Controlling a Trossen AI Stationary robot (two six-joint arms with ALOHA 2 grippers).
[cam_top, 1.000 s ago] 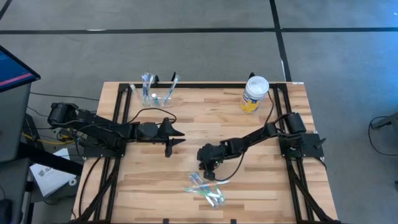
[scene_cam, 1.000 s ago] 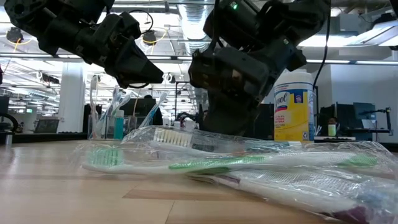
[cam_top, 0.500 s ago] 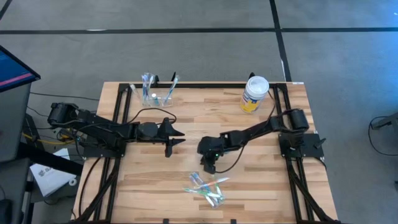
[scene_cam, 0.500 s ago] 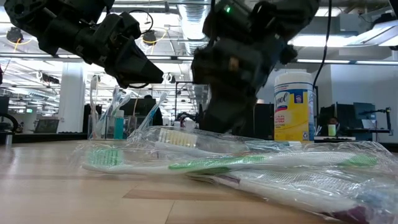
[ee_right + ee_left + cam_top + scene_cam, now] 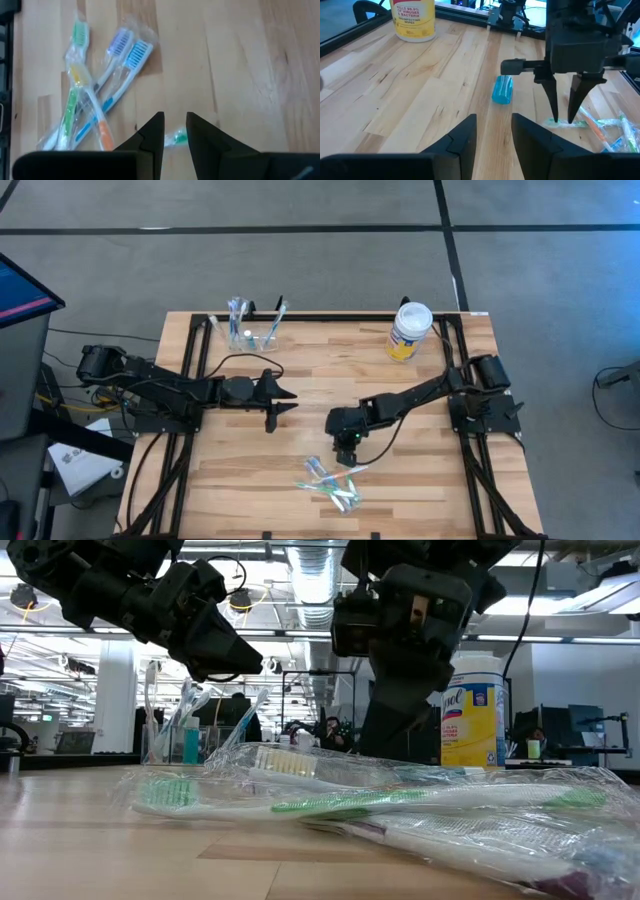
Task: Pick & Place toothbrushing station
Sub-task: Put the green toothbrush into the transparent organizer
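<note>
**High view: right gripper poised just above the loose toothbrushes**

High view puts the wrapped toothbrushes [image 5: 331,482] in a small heap on the counter [image 5: 430,480] near its front edge, a little right of centre. They lie flat and crossed over one another; most long axes run roughly along the counter's width with a slight slant, and one green-ended brush reaches out toward the right gripper [image 5: 346,454]. In the right wrist view the heap [image 5: 95,85] fans out ahead of the fingers, bristle heads pointing away from the arm and handles converging toward it, with a green tip [image 5: 176,136] lying just in front of the gap between the fingers.

The right gripper hangs just behind the heap, pointing down, its fingers slightly apart and holding nothing; the left wrist view shows the two tips [image 5: 563,107] with a clear gap, right over that green end. It is by far the nearer arm. My judgement: the pick turns on lowering so the fingers straddle one handle across its long axis.

The left gripper [image 5: 279,401] waits well apart, at mid-counter on the left, fingers partly open and empty. A blue tube [image 5: 502,90] lies flat between the arms. The cup [image 5: 256,335] with upright brushes stands at the back left; a wipes jar [image 5: 409,331] stands back right.
</note>
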